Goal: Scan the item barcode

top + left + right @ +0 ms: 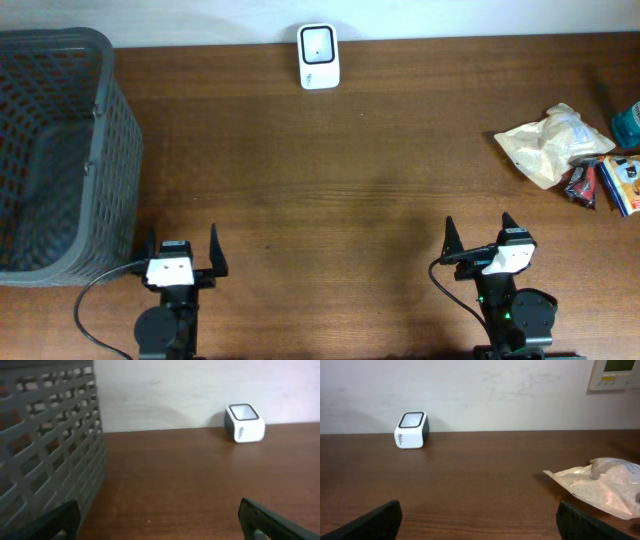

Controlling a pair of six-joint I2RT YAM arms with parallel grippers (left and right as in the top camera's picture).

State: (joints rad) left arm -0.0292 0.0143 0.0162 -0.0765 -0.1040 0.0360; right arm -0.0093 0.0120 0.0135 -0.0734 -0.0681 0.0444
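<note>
A small white barcode scanner (319,56) with a dark window stands at the table's far edge, seen too in the left wrist view (244,422) and the right wrist view (411,429). The items lie in a heap at the far right: a pale plastic bag (550,142), which the right wrist view (602,485) shows as well, a dark red packet (581,185), an orange and blue box (625,183) and a teal one (629,121). My left gripper (181,249) and right gripper (479,230) rest at the near edge, both open and empty.
A tall grey mesh basket (55,150) fills the left side of the table, close beside my left gripper (160,515). A wall runs behind the far edge, with a control panel (616,372) mounted at the right.
</note>
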